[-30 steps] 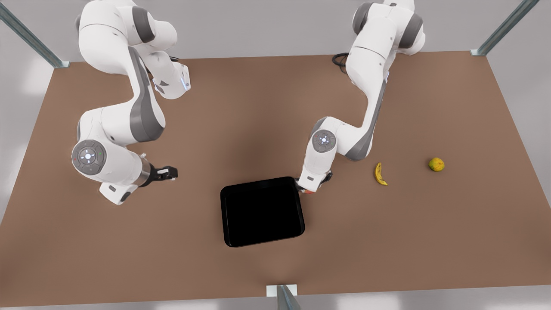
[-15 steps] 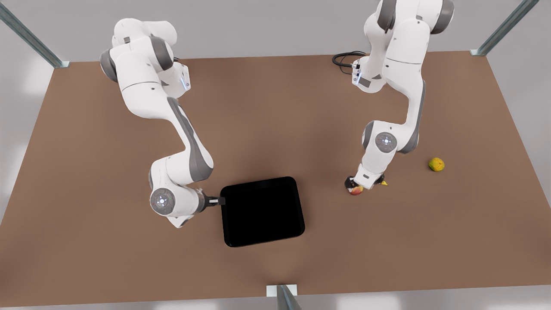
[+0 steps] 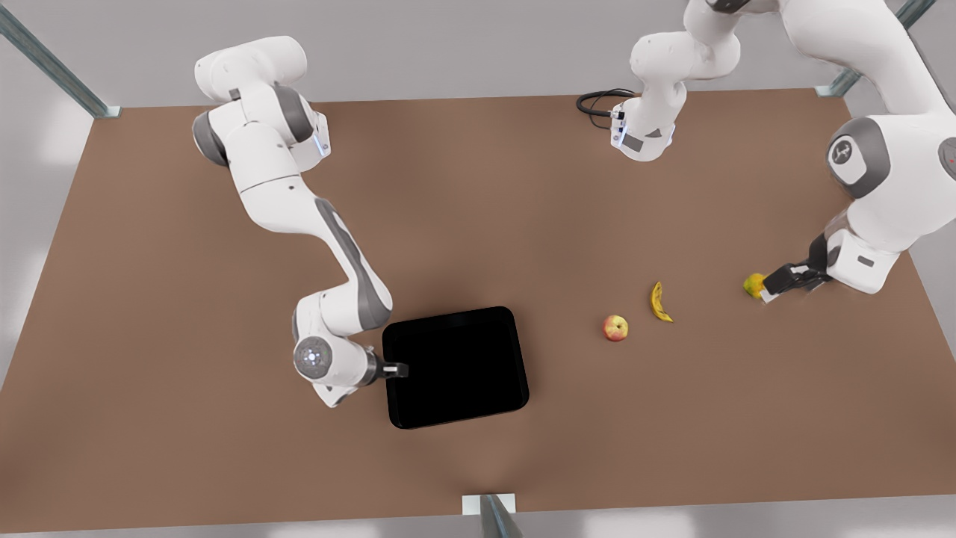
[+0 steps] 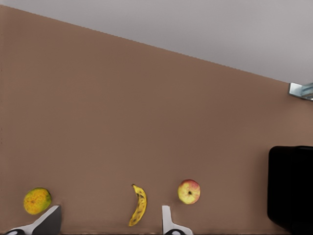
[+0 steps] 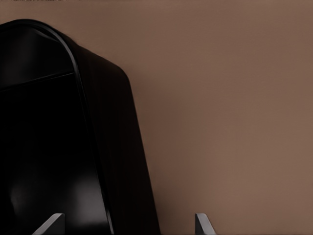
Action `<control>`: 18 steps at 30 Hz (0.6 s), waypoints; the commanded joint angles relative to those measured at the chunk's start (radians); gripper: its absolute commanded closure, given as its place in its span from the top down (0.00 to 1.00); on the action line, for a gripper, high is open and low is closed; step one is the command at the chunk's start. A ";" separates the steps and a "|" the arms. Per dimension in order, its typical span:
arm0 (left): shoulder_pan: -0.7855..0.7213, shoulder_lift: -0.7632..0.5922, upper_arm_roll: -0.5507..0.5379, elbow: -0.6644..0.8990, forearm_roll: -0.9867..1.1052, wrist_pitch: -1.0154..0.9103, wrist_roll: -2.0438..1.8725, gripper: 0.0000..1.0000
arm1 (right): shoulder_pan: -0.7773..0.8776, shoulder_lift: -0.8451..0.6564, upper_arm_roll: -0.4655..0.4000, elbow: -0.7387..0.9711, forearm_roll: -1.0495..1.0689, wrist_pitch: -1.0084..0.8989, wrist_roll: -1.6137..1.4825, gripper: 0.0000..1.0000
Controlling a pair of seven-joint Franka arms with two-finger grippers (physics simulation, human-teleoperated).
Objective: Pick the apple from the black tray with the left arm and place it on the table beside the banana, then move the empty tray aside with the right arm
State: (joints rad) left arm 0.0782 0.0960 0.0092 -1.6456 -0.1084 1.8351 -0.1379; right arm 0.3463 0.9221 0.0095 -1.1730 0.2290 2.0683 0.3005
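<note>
The apple [image 3: 615,327] [image 4: 189,191], red and yellow, rests on the brown table [image 3: 478,187] just to the front view's left of the banana [image 3: 659,302] [image 4: 139,205], a small gap between them. Nothing lies in the black tray [image 3: 454,366] [image 4: 291,188] [image 5: 44,147], which sits near the table's front middle. My left gripper [image 3: 773,288] [image 4: 107,224] hovers open and empty at the front view's right, high above the table. At the tray's edge on the front view's left, my right gripper [image 3: 399,368] [image 5: 127,226] is open, its fingers either side of the rim.
A yellow-green round fruit [image 3: 754,284] [image 4: 37,200] lies to the front view's right of the banana, well below the left gripper. A black cable [image 3: 597,101] loops at the table's back. A grey post [image 3: 493,515] stands at the front edge.
The left gripper let go of the apple beside the banana and pulled away to the front view's right. The right gripper slid a little along the tray's edge toward the front.
</note>
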 commanded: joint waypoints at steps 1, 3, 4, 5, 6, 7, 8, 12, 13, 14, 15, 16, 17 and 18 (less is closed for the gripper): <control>0.029 -0.044 -0.055 -0.067 -0.001 0.032 0.254 1.00 | 0.000 0.007 0.000 0.003 0.001 0.065 0.028 0.97; 0.028 0.001 -0.057 -0.059 -0.002 -0.031 0.256 1.00 | 0.000 0.018 0.015 0.001 0.001 0.110 0.032 0.89; 0.009 -0.002 -0.064 -0.056 -0.001 -0.039 0.247 1.00 | 0.000 0.018 0.018 0.003 0.001 0.110 0.035 0.72; 0.011 -0.010 -0.060 -0.051 -0.001 -0.062 0.254 1.00 | -0.001 0.017 0.021 0.003 0.001 0.110 0.034 0.59; 0.009 -0.010 -0.061 -0.053 -0.001 -0.065 0.253 1.00 | -0.001 0.017 0.024 0.003 0.001 0.110 0.034 0.48; 0.009 -0.009 -0.061 -0.053 -0.001 -0.065 0.254 1.00 | -0.001 0.017 0.024 0.003 0.001 0.110 0.031 0.42; 0.009 -0.009 -0.061 -0.053 0.001 -0.065 0.254 1.00 | -0.001 0.017 0.024 0.003 0.001 0.110 0.029 0.35; -0.049 0.113 -0.069 0.116 0.036 -0.071 0.219 1.00 | -0.003 0.017 0.024 0.003 0.001 0.110 0.028 0.22; -0.066 0.119 -0.069 0.121 0.045 -0.069 0.212 1.00 | -0.003 0.017 0.024 0.003 0.001 0.110 0.028 0.22; -0.064 0.120 -0.069 0.118 0.045 -0.068 0.212 1.00 | -0.003 0.012 0.024 0.003 0.001 0.107 0.028 0.22; -0.064 0.120 -0.069 0.113 0.056 -0.068 0.212 1.00 | -0.003 0.011 0.024 0.003 0.003 0.099 0.028 0.22; -0.063 0.120 -0.069 0.107 0.056 -0.069 0.210 1.00 | -0.004 -0.011 0.030 0.003 0.003 0.087 0.028 0.22; -0.063 0.120 -0.069 0.105 0.056 -0.069 0.212 1.00 | -0.004 -0.011 0.027 0.003 0.003 0.078 0.028 0.22; -0.063 0.120 -0.069 0.105 0.056 -0.069 0.211 1.00 | -0.004 -0.020 0.026 0.003 0.003 0.058 0.028 0.22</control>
State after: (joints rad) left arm 0.0142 0.2172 -0.0590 -1.5404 -0.0600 1.7736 0.0086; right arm 0.3422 0.9058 0.0363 -1.1710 0.2366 2.1548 0.3078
